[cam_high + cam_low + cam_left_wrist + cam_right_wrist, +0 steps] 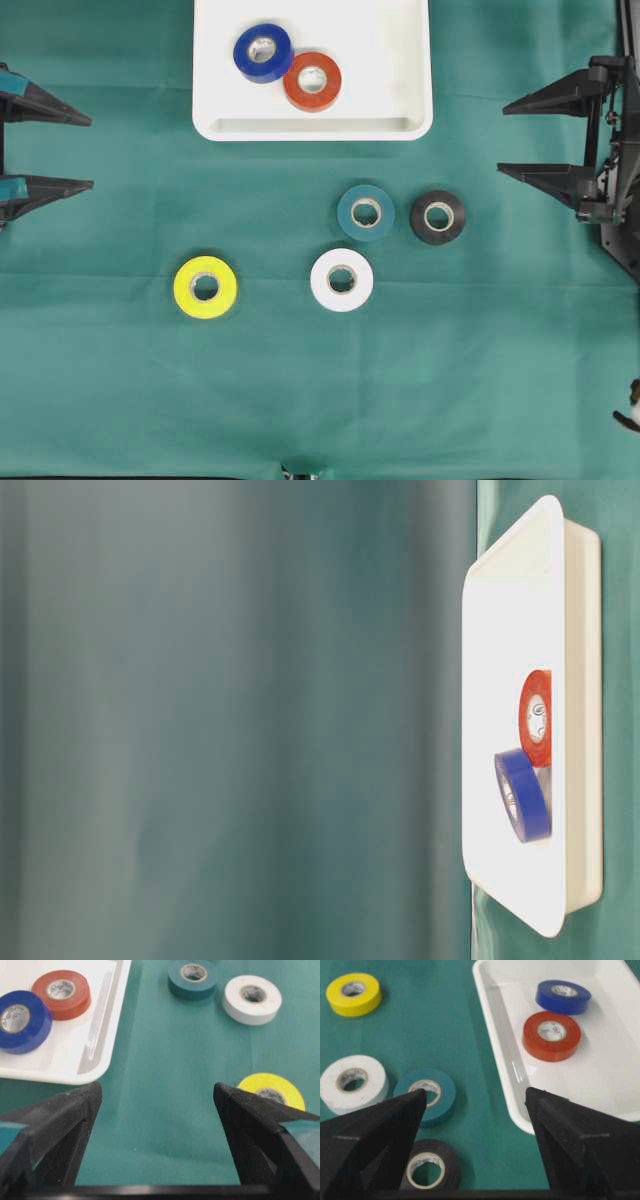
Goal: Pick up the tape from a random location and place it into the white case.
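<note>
Left gripper (88,152) parked at left edge of counter (480,380), jaws spread wide, nothing held. Yellow tape (205,287) nearest to it, lying flat and alone on the green cloth. White case (315,128) top centre, blue tape (263,52) and red tape (312,81) already inside, touching each other. Below the case: white tape (342,280), teal tape (366,212) just above it, black tape (438,217) just beside the teal. Right gripper (502,140) at right edge, jaws well apart, empty, aimed toward black and teal.

Risks from here:
- Teal, white and black sit close together; a finger coming down between them likely to shove a neighbour or pinch two rolls.
- Teal nearly matches the cloth; easy to misjudge its edge.
- Flat rolls can skid if jaws land off-centre.
- Drop near the case rim could leave a roll propped on the rim or knock blue and red.
</note>
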`<state>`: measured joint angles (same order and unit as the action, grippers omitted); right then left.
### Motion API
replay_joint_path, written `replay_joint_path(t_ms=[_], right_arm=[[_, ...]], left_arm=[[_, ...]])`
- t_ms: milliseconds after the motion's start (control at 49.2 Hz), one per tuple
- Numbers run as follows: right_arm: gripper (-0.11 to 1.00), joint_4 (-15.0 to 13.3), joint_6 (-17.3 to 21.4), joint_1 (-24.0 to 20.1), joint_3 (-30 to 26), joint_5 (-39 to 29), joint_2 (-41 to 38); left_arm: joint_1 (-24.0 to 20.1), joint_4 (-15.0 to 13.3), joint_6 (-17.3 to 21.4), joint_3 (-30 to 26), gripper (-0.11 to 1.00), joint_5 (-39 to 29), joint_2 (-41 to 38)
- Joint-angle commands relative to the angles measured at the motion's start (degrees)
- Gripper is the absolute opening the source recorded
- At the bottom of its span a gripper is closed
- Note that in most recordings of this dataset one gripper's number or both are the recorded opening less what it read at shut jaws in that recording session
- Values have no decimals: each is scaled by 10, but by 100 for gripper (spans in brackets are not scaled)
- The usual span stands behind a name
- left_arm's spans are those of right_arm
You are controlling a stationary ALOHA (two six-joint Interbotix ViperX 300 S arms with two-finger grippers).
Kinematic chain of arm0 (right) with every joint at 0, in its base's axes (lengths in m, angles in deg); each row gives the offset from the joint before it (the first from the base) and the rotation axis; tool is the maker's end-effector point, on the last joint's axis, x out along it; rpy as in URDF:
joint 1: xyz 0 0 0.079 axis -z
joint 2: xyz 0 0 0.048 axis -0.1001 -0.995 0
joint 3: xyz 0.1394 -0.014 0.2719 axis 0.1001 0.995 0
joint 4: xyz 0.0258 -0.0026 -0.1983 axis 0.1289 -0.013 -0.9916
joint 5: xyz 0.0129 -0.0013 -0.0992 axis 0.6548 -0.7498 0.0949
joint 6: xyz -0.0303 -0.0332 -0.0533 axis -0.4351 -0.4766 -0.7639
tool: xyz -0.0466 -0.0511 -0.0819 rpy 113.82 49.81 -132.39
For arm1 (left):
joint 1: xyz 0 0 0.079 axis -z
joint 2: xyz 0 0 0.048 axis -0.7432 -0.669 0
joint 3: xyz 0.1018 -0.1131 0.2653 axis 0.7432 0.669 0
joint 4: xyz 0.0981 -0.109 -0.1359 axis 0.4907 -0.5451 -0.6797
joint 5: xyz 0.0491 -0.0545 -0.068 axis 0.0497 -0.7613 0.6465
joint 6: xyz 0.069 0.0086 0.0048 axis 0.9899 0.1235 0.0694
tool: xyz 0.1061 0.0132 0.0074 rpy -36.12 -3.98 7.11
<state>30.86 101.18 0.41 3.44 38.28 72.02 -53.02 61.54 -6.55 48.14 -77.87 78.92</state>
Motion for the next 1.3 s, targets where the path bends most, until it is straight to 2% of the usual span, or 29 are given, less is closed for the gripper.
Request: replay_joint_path(t_ms=[0, 305, 549, 874, 1179, 1281], right_arm=[[84, 0, -1, 1, -8, 4, -3], [84, 0, -1, 1, -10, 4, -3], [84, 0, -1, 1, -12, 5, -3], [84, 0, 0, 1, -13, 5, -4], [84, 0, 0, 1, -13, 5, -4], [84, 0, -1, 1, -13, 4, -4]], left_arm=[[-2, -1, 0, -6, 98, 5, -6], [-3, -1, 1, -6, 98, 5, -6], [-33, -1, 1, -4, 98, 4, -7], [-29, -1, 0, -3, 98, 8, -7], [-13, -1, -1, -4, 98, 48, -9], [-2, -1, -1, -8, 98, 83, -38]])
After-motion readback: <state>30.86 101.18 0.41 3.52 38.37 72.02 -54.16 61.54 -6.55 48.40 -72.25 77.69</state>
